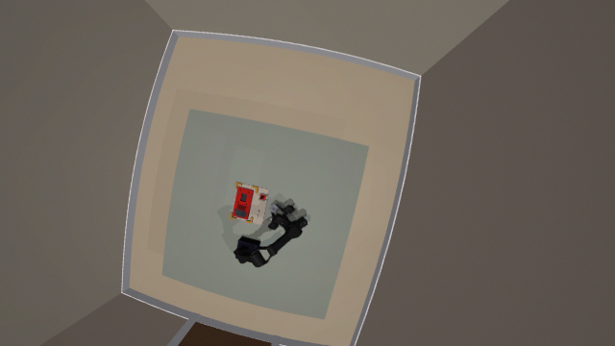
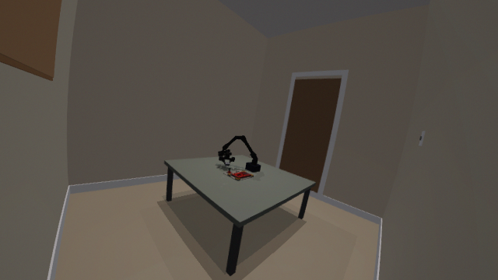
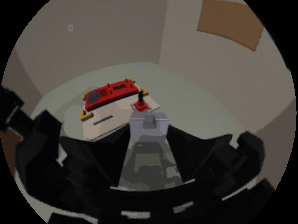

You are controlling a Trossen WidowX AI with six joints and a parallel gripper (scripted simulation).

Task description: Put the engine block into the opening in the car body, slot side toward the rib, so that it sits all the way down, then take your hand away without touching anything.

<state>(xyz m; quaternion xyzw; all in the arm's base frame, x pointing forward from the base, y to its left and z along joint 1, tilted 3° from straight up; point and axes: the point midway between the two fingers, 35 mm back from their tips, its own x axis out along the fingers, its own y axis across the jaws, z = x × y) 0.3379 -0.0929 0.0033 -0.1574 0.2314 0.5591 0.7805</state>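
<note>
Your gripper point(image 3: 148, 129) is clamped partway closed on the engine block point(image 3: 148, 124), a small grey piece that sits between the dark fingers in the wrist view, held up off the grey table point(image 2: 249, 194). From that view, the block is short of the car body point(image 3: 109, 92), which lies farther off and a little to the left: a flat red shape on a pale base plate point(image 3: 113, 119) with yellow corner marks. A small dark peg on a red base point(image 3: 141, 104) stands on the near right part of that plate, just beyond the block. From the top view, you can see the gripper point(image 1: 283, 211) just to the right of the plate's edge, beside it and not over the red car body point(image 1: 242, 202), whose dark opening is uncovered. In the exterior view, the arm point(image 2: 241, 145) arches from its base point(image 2: 253, 167) with the gripper hanging above the table near the plate; the block itself is too small to make out there, and you cannot tell which way its slot side faces.
</note>
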